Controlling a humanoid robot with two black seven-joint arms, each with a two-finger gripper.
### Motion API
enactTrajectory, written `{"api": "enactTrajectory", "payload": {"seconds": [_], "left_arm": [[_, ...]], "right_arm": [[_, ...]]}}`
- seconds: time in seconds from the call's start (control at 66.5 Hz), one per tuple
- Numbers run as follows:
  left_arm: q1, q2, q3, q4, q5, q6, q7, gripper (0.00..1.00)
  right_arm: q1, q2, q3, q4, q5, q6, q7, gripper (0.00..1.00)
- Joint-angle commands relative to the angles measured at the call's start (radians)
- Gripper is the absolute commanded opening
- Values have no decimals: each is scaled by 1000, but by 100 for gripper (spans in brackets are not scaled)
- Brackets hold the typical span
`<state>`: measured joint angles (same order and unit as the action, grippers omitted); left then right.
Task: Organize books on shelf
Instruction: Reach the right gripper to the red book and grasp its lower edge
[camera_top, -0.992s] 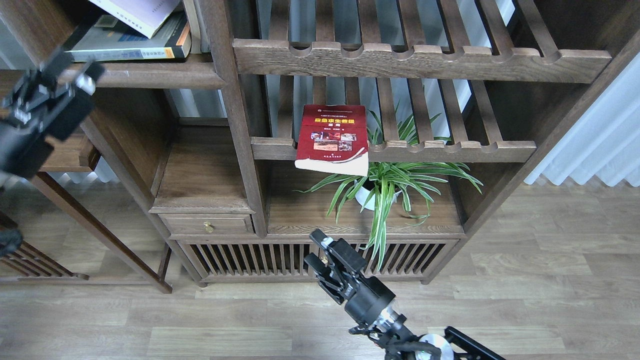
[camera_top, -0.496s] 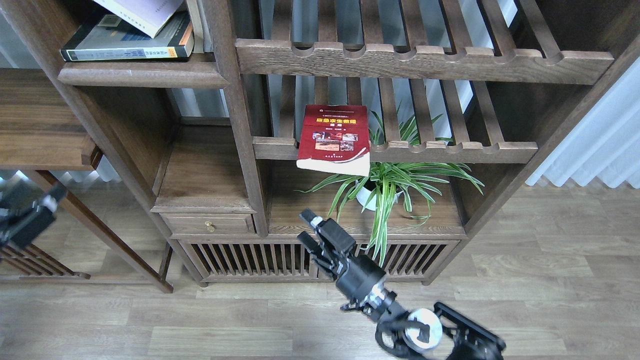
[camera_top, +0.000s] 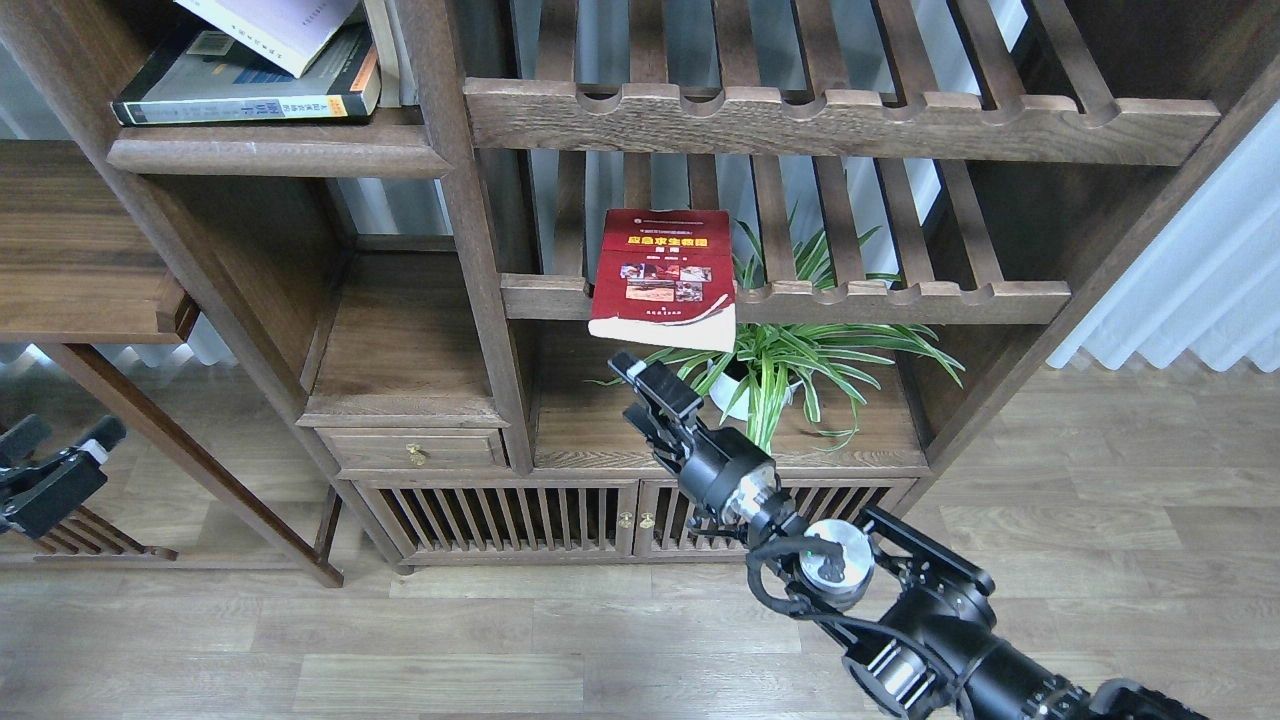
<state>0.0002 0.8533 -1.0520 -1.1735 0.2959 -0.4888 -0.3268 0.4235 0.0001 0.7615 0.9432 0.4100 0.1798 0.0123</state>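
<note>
Red book (camera_top: 664, 278) lay flat, overhanging rack; looked light, bendy. Grab overhanging edge. Right pincer (camera_top: 640, 377) empty, spread; left pincer (camera_top: 60, 455) too.

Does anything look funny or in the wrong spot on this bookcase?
Yes. The red book lies flat on a slatted rack, its front end sticking out past the rail above the plant. The other books sit on the solid shelf at upper left, with the white one tilted.
</note>
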Motion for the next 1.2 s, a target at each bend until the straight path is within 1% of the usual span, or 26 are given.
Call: {"api": "enactTrajectory", "payload": {"seconds": [0.0, 0.09, 0.195, 0.271, 0.361, 0.391, 0.451, 0.526, 0.571, 0.647, 0.662, 0.692, 0.722, 0.752, 0.767, 0.782, 0.797, 0.812, 0.827, 0.932, 0.947, 0.977, 1.053, 1.098, 1.113, 1.188], "left_arm": [[0, 0, -5, -2, 0, 0, 2, 100], [-2, 0, -6, -3, 0, 0, 2, 100], [-2, 0, -19, -6, 0, 0, 2, 100], [-2, 0, -22, -6, 0, 0, 2, 100], [-2, 0, -22, -6, 2, 0, 2, 100], [-2, 0, -22, -5, 2, 0, 3, 100], [-2, 0, -20, -6, 2, 0, 3, 100], [-2, 0, -20, -5, 3, 0, 3, 100], [-2, 0, -20, -6, 3, 0, 3, 100], [-2, 0, -22, -6, 5, 0, 3, 100], [-2, 0, -22, -6, 5, 0, 2, 100], [-2, -2, -22, -6, 5, 0, 2, 100], [-2, -2, -22, -6, 5, 0, 3, 100], [-2, -3, -22, -6, 5, 0, 3, 100], [-2, -3, -22, -5, 5, 0, 3, 100], [-2, -5, -22, -5, 5, 0, 2, 100], [-2, -5, -23, -6, 5, 0, 2, 100], [-2, -5, -23, -6, 5, 0, 2, 100], [-2, -5, -25, -5, 5, 0, 2, 100], [0, -8, -34, -5, 5, 0, 2, 100], [0, -13, -37, -5, 3, 0, 0, 100], [0, -19, -40, -5, 3, 0, 0, 100], [0, -59, -60, -8, -4, 0, -3, 100], [0, -82, -69, -8, -7, 0, -5, 100], [0, -98, -72, -8, -9, 0, -5, 100], [3, -141, -75, 0, -17, 0, -2, 100]], "right_arm": [[52, 0, -1, -1, 39, -101, 31, 97], [77, 0, 1, -21, 73, -148, 35, 97], [86, 0, 2, -78, 81, -148, 38, 97], [89, 0, 2, -89, 87, -149, 46, 96], [92, 0, 4, -95, 110, -151, 55, 94], [95, 0, 4, -95, 116, -152, 61, 91], [103, 0, 15, -95, 128, -151, 84, 83], [104, 0, 35, -93, 138, -149, 112, 69], [106, 0, 44, -92, 138, -146, 115, 61], [104, 0, 45, -92, 138, -144, 118, 54], [103, 0, 48, -90, 138, -141, 124, 42], [98, 0, 48, -87, 138, -137, 126, 35], [89, 0, 47, -86, 138, -119, 127, 23], [86, 0, 44, -84, 136, -105, 127, 20], [80, 0, 38, -84, 135, -85, 127, 16], [78, 0, 36, -84, 133, -76, 127, 14], [72, 0, 32, -84, 130, -51, 124, 9], [72, 0, 32, -84, 130, -51, 124, 9], [61, 0, 27, -83, 127, -19, 118, 5], [38, 0, -31, -83, 90, 82, 87, 4], [32, 0, -53, -80, 73, 110, 72, 4], [28, 0, -63, -80, 63, 136, 60, 4], [-18, 0, -82, -58, 36, 250, 6, 3], [-41, 0, -85, -47, 32, 305, -15, 3], [-58, 0, -88, -40, 30, 309, -31, 3], [-95, 0, -94, -30, 30, 309, -67, 3]]}}
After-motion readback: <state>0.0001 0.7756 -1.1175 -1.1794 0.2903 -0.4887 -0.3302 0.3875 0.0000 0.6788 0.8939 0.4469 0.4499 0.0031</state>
